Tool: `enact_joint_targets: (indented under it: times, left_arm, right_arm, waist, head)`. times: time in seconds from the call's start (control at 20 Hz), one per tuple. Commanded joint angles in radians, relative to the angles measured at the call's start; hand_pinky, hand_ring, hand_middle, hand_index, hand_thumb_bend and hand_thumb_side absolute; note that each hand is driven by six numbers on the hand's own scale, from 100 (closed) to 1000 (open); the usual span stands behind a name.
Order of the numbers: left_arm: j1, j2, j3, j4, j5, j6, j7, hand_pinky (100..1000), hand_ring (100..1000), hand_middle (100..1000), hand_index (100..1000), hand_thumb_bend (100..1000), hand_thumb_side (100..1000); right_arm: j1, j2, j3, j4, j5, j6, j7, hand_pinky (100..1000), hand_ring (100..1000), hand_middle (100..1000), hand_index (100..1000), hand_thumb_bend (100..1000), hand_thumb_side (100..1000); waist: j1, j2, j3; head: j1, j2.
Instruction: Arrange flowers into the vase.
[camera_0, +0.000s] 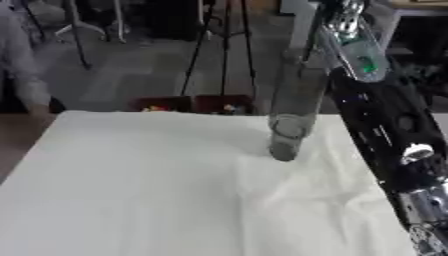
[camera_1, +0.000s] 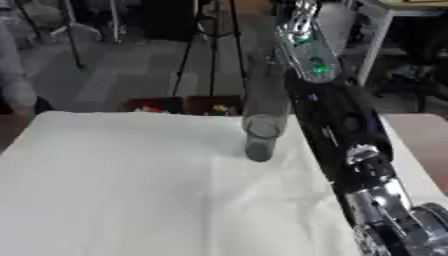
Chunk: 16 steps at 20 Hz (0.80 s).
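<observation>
Standing upright on the white-clothed surface (camera_0: 131, 190), toward its far right part, is a grey vase (camera_1: 261, 135) (blurred, its contents impossible to make out). The right arm (camera_1: 337, 125) stretches from the lower right corner up past the vase to the top edge; its hand is not clearly visible, so I cannot tell its state. Beyond the far edge sit dark boxes (camera_0: 197, 104).

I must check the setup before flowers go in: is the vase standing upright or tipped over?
Upright. The grey vase stands on the white cloth with its round mouth at the top. No flowers show in it.
</observation>
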Motion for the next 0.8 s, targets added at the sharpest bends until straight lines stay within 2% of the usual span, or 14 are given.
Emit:
enact_joint_targets:
  times: [0.05,0.25,0.3,0.4,0.5,0.6,0.75,0.8]
  left_arm:
    - [-0.011,0.033,0.008,-0.014,0.003,0.000,-0.001,792,936,945,970,100,1000]
    - [-0.008,0.032,0.009,-0.014,0.002,0.001,0.000,793,936,945,970,100,1000]
    - [-0.007,0.032,0.009,-0.014,0.002,0.001,0.000,793,935,945,970,100,1000]
    - [-0.006,0.031,0.009,-0.014,0.002,0.001,0.001,793,935,945,970,100,1000]
    - [-0.006,0.031,0.010,-0.014,0.002,0.001,0.001,793,935,945,970,100,1000]
    - [-0.004,0.031,0.010,-0.014,0.002,0.001,0.002,793,935,945,970,100,1000]
    - [-0.003,0.031,0.010,-0.014,0.002,0.001,0.002,793,935,945,970,100,1000]
    - [-0.003,0.031,0.010,-0.014,0.002,0.001,0.002,793,935,945,970,100,1000]
  right_arm:
    - [-0.030,-0.015,-0.002,-0.004,0.033,0.024,-0.017,220,138,100,173,394,419]
    - [-0.031,-0.015,-0.004,-0.001,0.061,0.064,-0.028,229,159,100,195,392,422]
    - [-0.031,-0.015,-0.005,-0.001,0.064,0.071,-0.030,244,179,100,221,410,457]
    - [-0.032,-0.015,-0.008,0.010,0.074,0.095,-0.042,256,204,100,250,412,467]
    - [-0.034,-0.013,-0.009,0.007,0.080,0.120,-0.051,272,241,137,279,394,468]
    - [-0.032,-0.013,-0.009,0.001,0.086,0.143,-0.056,316,313,212,325,353,462]
    - [-0.031,-0.014,-0.009,-0.005,0.092,0.163,-0.057,316,313,212,325,353,462]
    - [-0.030,-0.013,-0.009,-0.003,0.092,0.169,-0.055,411,450,344,380,310,447]
  waist:
    - [-0.011,-0.004,0.001]
    - [-0.011,-0.006,0.000]
    - [-0.011,-0.006,-0.001]
    - [-0.011,-0.008,-0.002]
    - [-0.011,-0.010,-0.003]
    - [-0.011,-0.011,-0.004]
    - [-0.011,-0.011,-0.004]
    - [-0.011,-0.011,-0.005]
  head:
    - [0.002,-0.007]
    - [0.002,-0.007]
    - [0.003,-0.007]
    - [0.004,-0.005]
    - [0.004,-0.006]
    - [0.005,-0.006]
    - [0.006,-0.006]
    - [0.007,-0.006]
